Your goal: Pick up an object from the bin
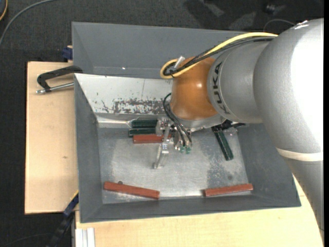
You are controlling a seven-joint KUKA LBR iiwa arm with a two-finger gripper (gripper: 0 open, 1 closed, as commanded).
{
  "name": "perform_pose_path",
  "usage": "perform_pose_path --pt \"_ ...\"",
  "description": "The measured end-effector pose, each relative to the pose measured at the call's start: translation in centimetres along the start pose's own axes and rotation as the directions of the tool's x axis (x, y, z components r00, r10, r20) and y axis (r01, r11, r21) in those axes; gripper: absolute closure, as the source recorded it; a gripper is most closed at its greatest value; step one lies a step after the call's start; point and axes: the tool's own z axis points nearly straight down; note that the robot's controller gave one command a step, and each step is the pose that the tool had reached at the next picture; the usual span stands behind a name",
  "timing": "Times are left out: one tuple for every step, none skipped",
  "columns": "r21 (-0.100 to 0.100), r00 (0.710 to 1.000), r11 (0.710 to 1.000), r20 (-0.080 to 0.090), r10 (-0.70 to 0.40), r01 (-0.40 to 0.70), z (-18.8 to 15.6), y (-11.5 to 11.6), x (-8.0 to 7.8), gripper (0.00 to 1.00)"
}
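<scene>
My gripper (pixel 171 141) hangs below the orange cover, low over the back middle of the bin floor. Just to its left lies a red-brown bar (pixel 147 138), its right end against the gripper. Behind that bar, at the foot of the back wall, rest two dark green bars (pixel 144 123). Nothing shows held in the gripper. A third dark green bar (pixel 223 144) lies to the right of the gripper, partly under the arm.
Two more red-brown bars lie along the front wall, one at the front left (pixel 131 190) and one at the front right (pixel 227 190). The arm covers the bin's back right part.
</scene>
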Motion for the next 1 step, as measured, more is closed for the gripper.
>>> perform_pose_path --pt "-0.001 1.000 1.000 0.008 0.001 -0.001 -0.33 -0.04 -0.27 1.00"
